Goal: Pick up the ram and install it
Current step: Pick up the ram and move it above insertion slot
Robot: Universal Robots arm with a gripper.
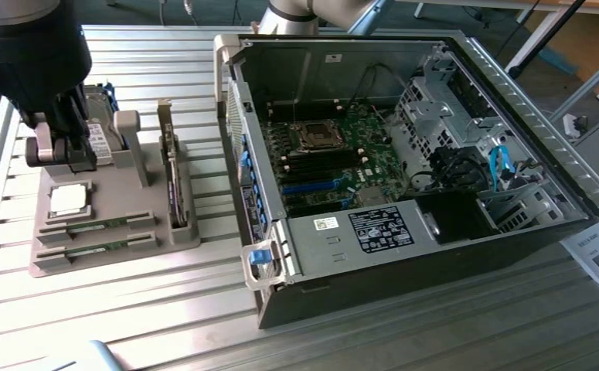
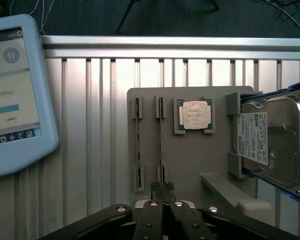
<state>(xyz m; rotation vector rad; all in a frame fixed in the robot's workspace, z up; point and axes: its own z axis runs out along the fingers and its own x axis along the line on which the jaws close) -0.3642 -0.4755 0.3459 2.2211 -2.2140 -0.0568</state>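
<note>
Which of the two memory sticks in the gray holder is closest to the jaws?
The memory stick beside the silver processor: the shut jaws of the gripper line up with its end. The other stick stands one slot farther from the processor.

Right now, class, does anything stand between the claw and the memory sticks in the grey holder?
Nothing visible does. The shut claw hangs over the grey holder, and the nearest memory stick lies uncovered in its slot.

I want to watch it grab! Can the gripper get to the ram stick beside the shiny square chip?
Probably yes. The ram stick stands on edge in the gray holder with nothing over it, and the gripper hangs about in line with it. Its shut fingers would have to open first.
</note>
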